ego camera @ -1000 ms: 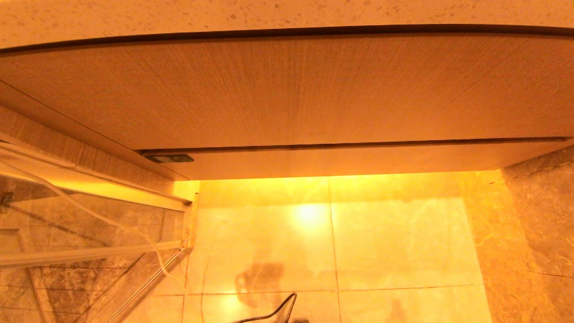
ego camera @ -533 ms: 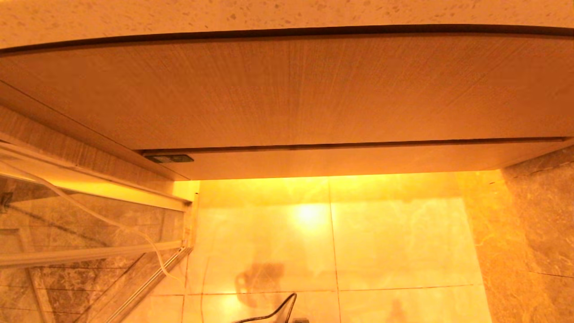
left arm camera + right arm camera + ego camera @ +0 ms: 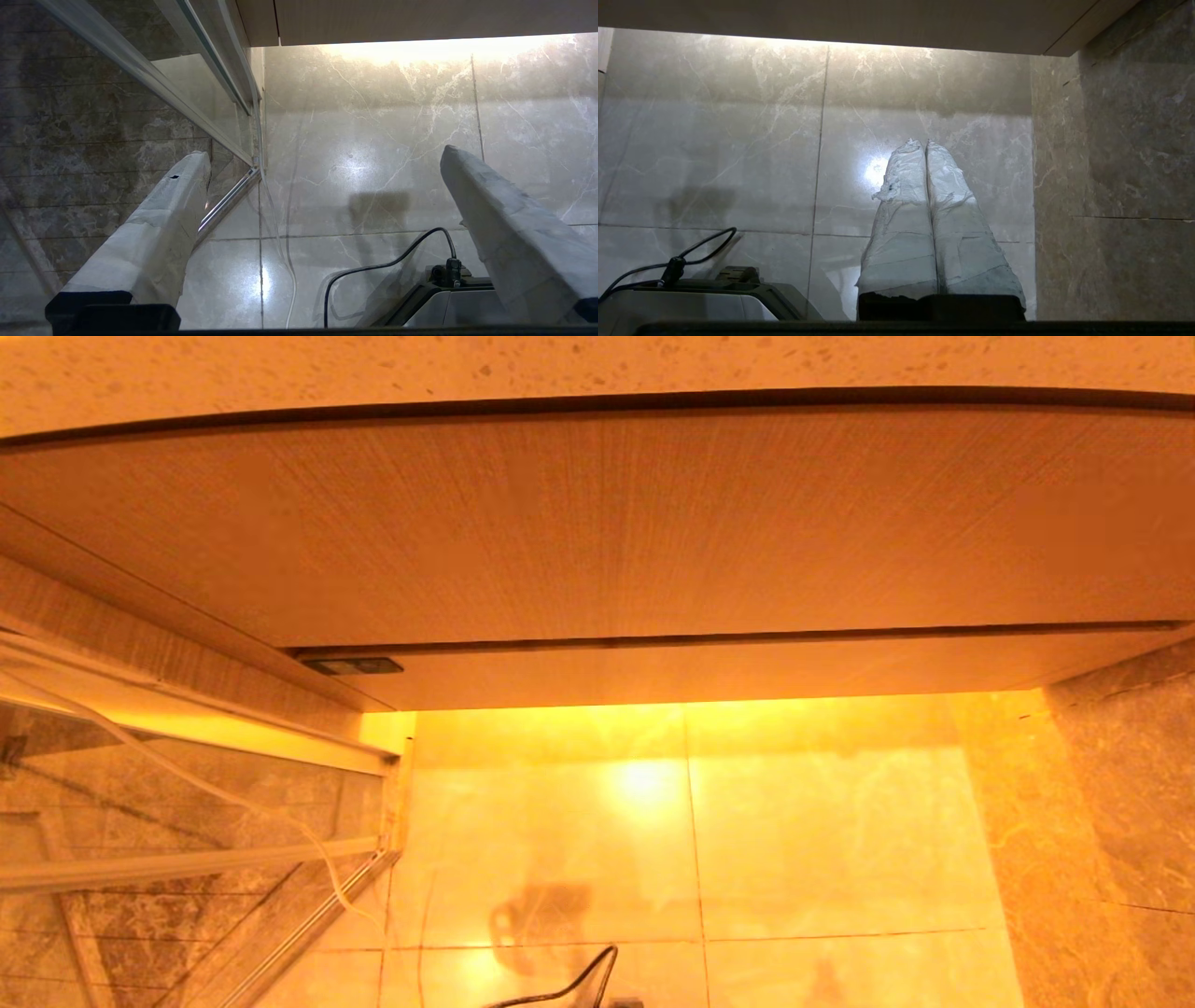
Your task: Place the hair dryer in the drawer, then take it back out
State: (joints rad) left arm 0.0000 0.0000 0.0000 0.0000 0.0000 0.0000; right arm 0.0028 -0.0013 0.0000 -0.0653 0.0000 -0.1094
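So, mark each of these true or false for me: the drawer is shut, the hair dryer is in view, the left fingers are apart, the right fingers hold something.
1. The drawer is shut. True.
2. The hair dryer is in view. False: no picture shows it.
3. The left gripper has its fingers apart. True.
4. The right gripper holds something. False: its fingers are pressed together, empty, over the floor tiles.

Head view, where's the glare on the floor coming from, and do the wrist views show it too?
Head view: a bright strip of light under the cabinet throws a glare spot on the glossy floor tiles. Left wrist view: the same glow under the cabinet edge, a softer sheen on the tiles between the open left gripper. Right wrist view: a small bright reflection beside the shut right gripper.
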